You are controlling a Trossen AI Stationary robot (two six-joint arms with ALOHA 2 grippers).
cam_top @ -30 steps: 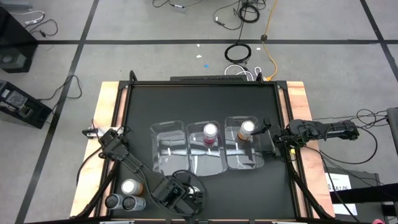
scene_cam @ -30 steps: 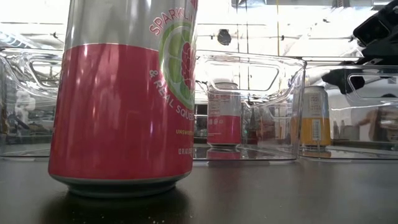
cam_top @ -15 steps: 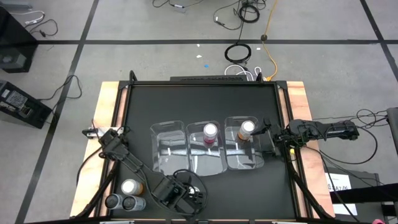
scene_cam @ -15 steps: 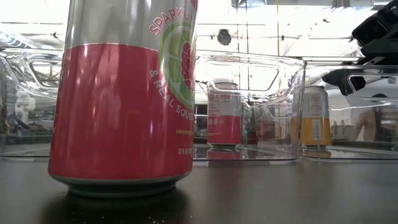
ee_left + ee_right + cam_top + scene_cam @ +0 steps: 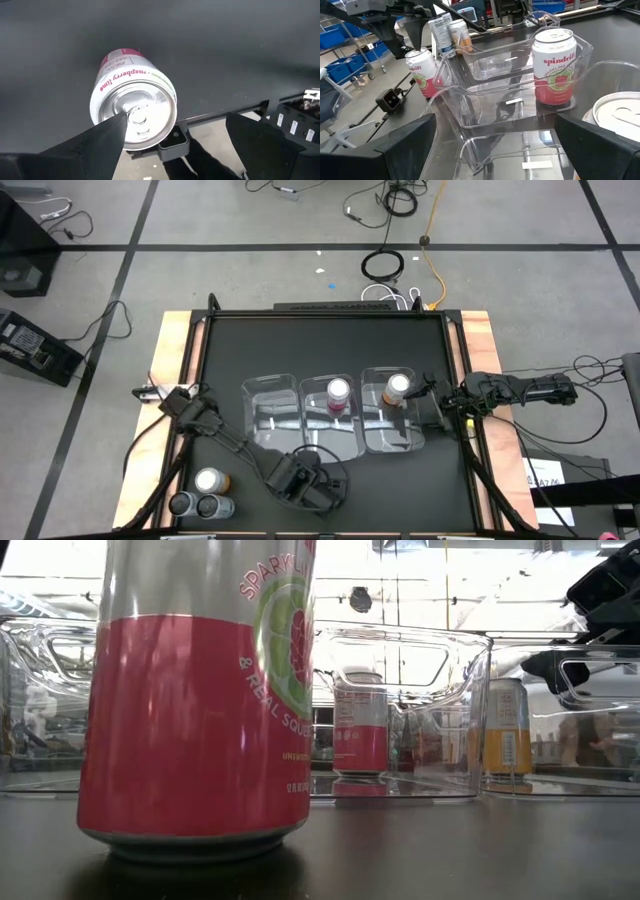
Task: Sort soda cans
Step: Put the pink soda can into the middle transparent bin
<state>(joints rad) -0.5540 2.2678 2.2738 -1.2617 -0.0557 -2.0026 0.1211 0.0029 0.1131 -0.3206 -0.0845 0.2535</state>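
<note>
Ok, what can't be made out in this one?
High view: the raspberry can is hidden under the left gripper.
Low view: that can's top is cut off by the upper edge, so no fingers show.
High view: the grey cans' labels are too small to read.

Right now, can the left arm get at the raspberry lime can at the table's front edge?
Probably yes. The left end effector hangs open right above the raspberry lime can, one finger over its top and the other well off to the side, and bare table surrounds it. The right end effector waits beside the bins.
</note>
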